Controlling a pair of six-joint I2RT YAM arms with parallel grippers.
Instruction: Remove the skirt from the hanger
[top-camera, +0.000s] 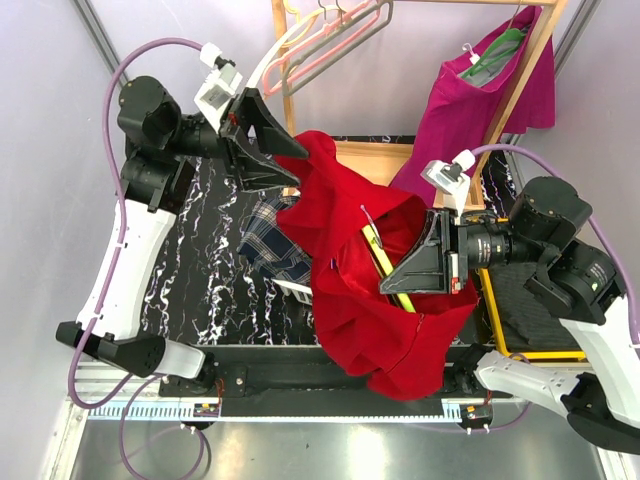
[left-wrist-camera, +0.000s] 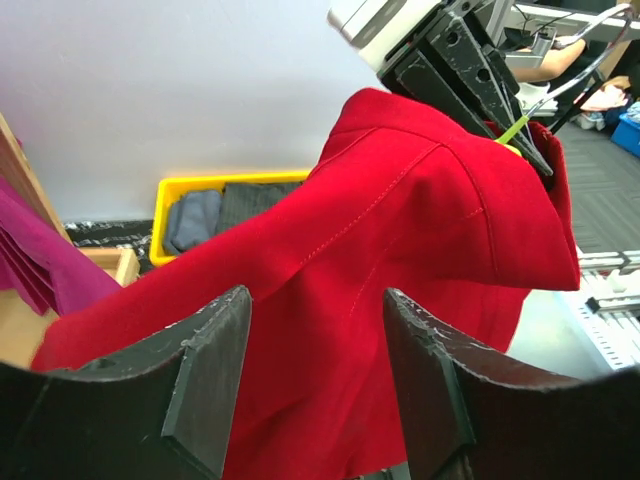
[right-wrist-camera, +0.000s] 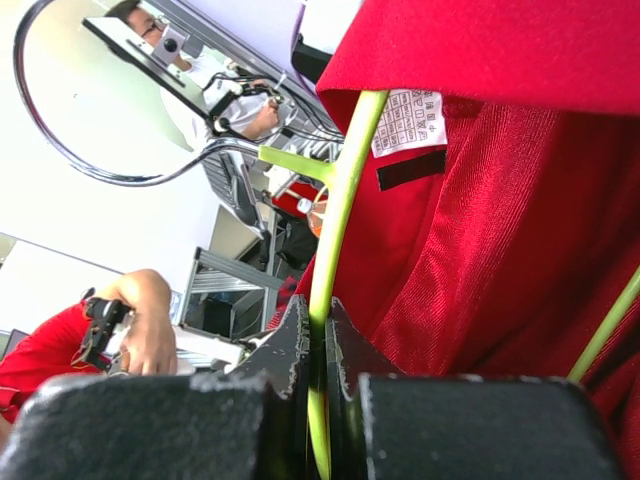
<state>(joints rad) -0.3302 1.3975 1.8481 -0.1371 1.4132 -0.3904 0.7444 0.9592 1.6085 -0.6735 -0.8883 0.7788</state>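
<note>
Skirt (top-camera: 350, 310) cloth, red, fills the gap between the left gripper's (left-wrist-camera: 315, 385) fingers (left-wrist-camera: 200, 390). They stand apart, one on each side of a fold at the garment's far left edge; whether the pads touch it cannot be told. The right gripper (right-wrist-camera: 318, 360) has its fingers clamped together on the thin green hanger (right-wrist-camera: 340, 200), near its wire hook (right-wrist-camera: 100, 170).

The skirt hangs draped over that hanger between the two arms, above the middle of the marbled table (top-camera: 200, 270), its hem drooping past the near edge. From above, the hanger's long axis runs diagonally, far-left to near-right.

To the left, bare table lies open beyond a plaid cloth (top-camera: 262, 240) just beside the skirt. Behind, the wooden rack (top-camera: 385, 160) with a magenta garment (top-camera: 480, 100) stands close. A yellow bin (top-camera: 488, 310) sits by the right gripper.
</note>
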